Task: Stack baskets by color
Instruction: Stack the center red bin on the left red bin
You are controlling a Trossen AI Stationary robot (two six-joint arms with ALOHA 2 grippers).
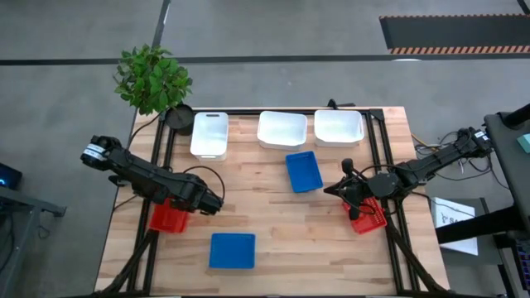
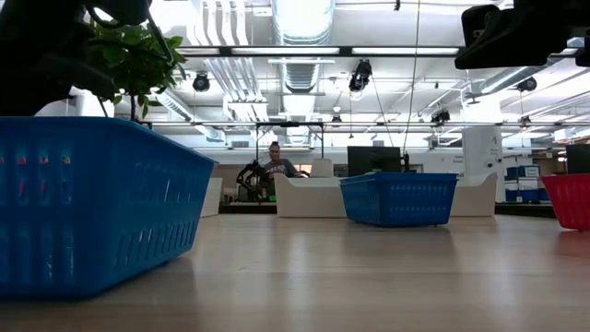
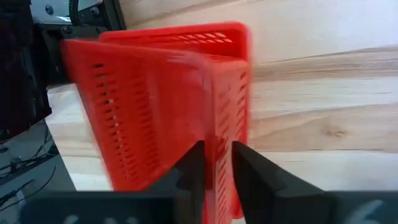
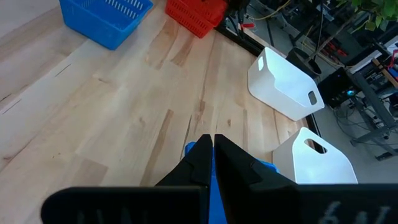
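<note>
- Overhead, the baskets are scattered on the desk [image 1: 273, 207]: three white baskets [image 1: 287, 129] in a row along the far edge, one blue basket [image 1: 304, 171] near the middle, another blue basket [image 1: 232, 250] toward the near edge, red baskets [image 1: 169, 217] at the left edge and a red basket [image 1: 370, 217] at the right edge.
- Only the left wrist view reveals that the left-edge red is two baskets nested together, with the left gripper [image 3: 216, 163] straddling their wall; its jaws stand slightly apart around the plastic, and whether they clamp it I cannot tell.
- The right gripper [image 4: 213, 149] has its jaws shut on nothing; from above it sits just beside the right-edge red basket.
- The low view alone shows the room behind: a seated person [image 2: 275, 164] far back.
- A potted plant [image 1: 152, 79] stands at the desk's far left corner.
</note>
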